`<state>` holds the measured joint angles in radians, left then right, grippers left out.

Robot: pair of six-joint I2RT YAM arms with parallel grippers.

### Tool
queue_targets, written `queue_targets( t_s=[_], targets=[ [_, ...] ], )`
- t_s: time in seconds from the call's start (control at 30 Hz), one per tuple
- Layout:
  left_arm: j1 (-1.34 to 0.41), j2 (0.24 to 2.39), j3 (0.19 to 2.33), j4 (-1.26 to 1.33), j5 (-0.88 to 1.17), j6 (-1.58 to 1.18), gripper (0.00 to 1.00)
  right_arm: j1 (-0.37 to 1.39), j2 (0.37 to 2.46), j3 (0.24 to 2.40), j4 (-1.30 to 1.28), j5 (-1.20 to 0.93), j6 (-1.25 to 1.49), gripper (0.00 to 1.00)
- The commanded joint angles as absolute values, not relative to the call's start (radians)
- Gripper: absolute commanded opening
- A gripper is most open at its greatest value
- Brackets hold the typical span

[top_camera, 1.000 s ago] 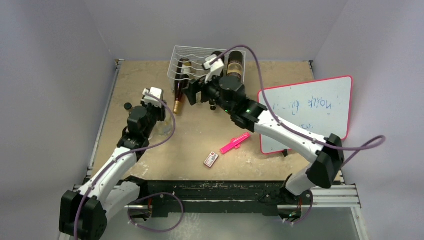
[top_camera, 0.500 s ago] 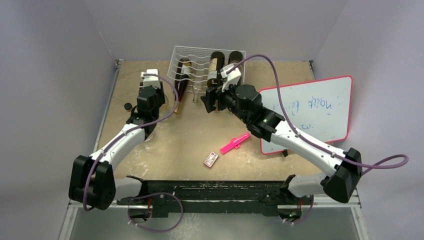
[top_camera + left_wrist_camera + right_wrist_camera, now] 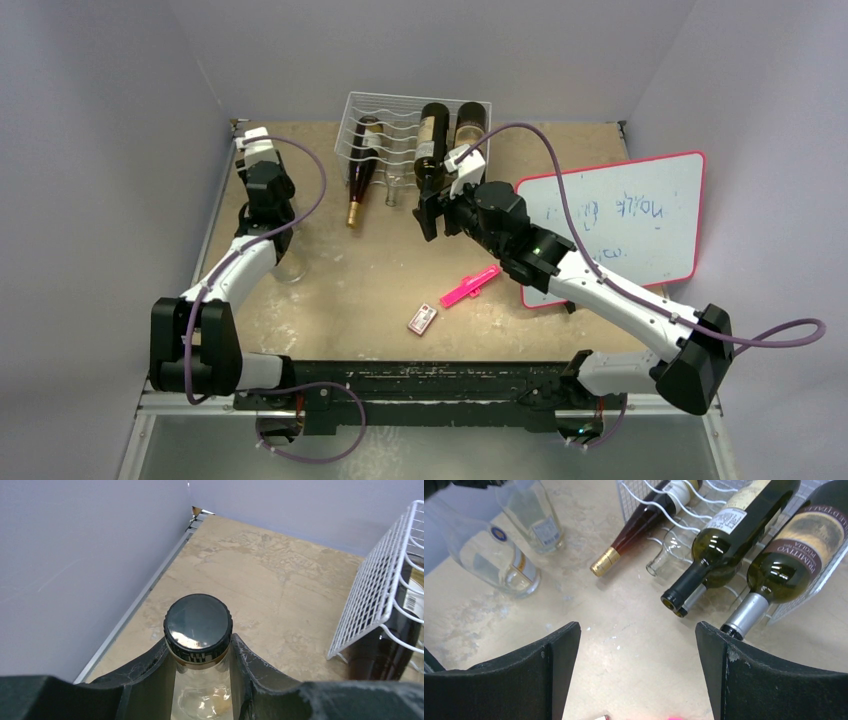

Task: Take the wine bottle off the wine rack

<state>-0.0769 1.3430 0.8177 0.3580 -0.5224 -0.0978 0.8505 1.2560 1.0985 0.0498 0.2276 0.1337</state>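
Near left wall (image 3: 75, 555) | we read left pincer (image 3: 200, 642) clamped on clear bottle (image 3: 198, 624) neck | right pincer (image 3: 636, 630) spread wide, empty, facing the wine rack (image 3: 375, 105)

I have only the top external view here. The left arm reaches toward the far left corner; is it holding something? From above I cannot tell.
Observer: Yes. Its wrist camera shows the left gripper, jaws shut on the neck of a clear glass bottle with a round black cap.
Operator: And the right gripper, is it on a bottle?
Observer: No. The right gripper has its jaws wide open with nothing between them.
Operator: Can you read any label?
Observer: Yes, the dark glass wine bottle with the silver foil neck reads PRIMITIVO.
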Motion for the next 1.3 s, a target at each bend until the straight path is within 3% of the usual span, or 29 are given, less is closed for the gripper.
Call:
queue_targets(
  t_s=[0.0, 0.23, 0.37, 0.73, 0.8, 0.83, 1.1, 1.27],
  targets=[
    [-0.056, 1.312, 0.875, 0.606, -0.491, -0.127, 0.14, 0.853, 1.272, 1.107, 0.053, 0.241, 0.137, 0.87],
    [-0.046, 1.301, 0.875, 0.568, -0.478, -0.139, 0.56, 0.853, 1.346, 1.181, 0.024, 0.225, 0.117, 0.87],
    [-0.044, 1.265, 0.871, 0.568, -0.477, -0.155, 0.69, 0.853, 1.384, 1.216, 0.02, 0.228, 0.108, 0.87],
    [-0.045, 1.099, 0.916, 0.45, -0.444, -0.212, 0.8, 0.812, 1.569, 1.368, -0.09, 0.208, 0.243, 0.88],
    [-0.048, 1.065, 0.911, 0.455, -0.391, -0.207, 0.98, 0.792, 1.607, 1.402, -0.104, 0.218, 0.288, 0.88],
    [-0.052, 1.051, 0.903, 0.47, -0.359, -0.192, 1.0, 0.78, 1.624, 1.418, -0.106, 0.228, 0.313, 0.89],
    [-0.108, 1.002, 0.888, 0.515, -0.183, -0.164, 1.0, 0.699, 1.762, 1.496, -0.133, 0.303, 0.513, 0.89],
    [-0.144, 1.0, 0.889, 0.517, -0.15, -0.161, 1.0, 0.674, 1.871, 1.54, -0.108, 0.275, 0.612, 0.81]
  ],
)
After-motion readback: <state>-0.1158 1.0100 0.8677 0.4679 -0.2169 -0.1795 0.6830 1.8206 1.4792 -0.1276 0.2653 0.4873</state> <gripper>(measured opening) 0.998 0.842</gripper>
